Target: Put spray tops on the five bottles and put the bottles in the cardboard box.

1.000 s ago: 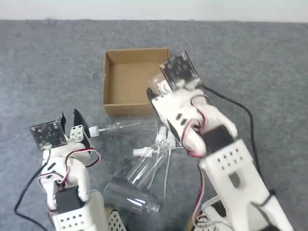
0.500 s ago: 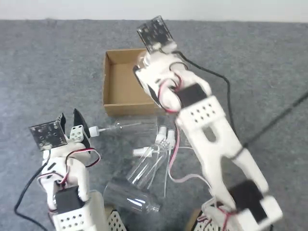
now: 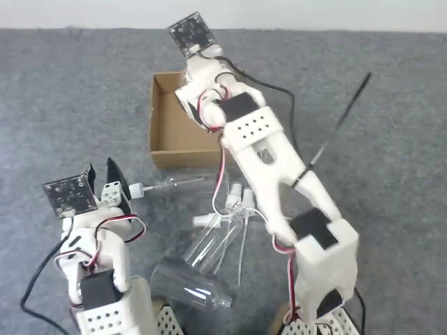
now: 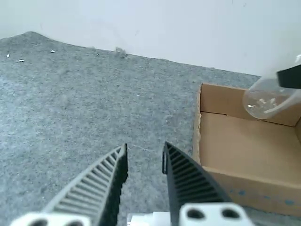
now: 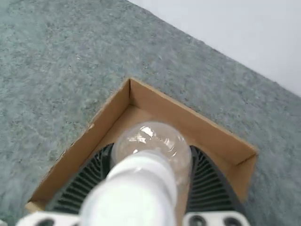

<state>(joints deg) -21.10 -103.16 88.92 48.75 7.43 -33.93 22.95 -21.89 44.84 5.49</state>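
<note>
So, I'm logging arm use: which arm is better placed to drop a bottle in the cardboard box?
Right. The right gripper holds a clear bottle above the open cardboard box; the left gripper is open, empty, short of the box.

Open carpet (image 3: 77,91) beside the cardboard box (image 3: 153,115); a clutter of spray tops (image 3: 237,198) and bottles (image 3: 188,285) in front.

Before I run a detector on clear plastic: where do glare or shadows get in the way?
Right wrist view: white glints on the held bottle at its rounded end. Left wrist view: it glints too. High view: the loose bottle shows thin highlights, with the carpet visible through it; shadows are soft.
</note>
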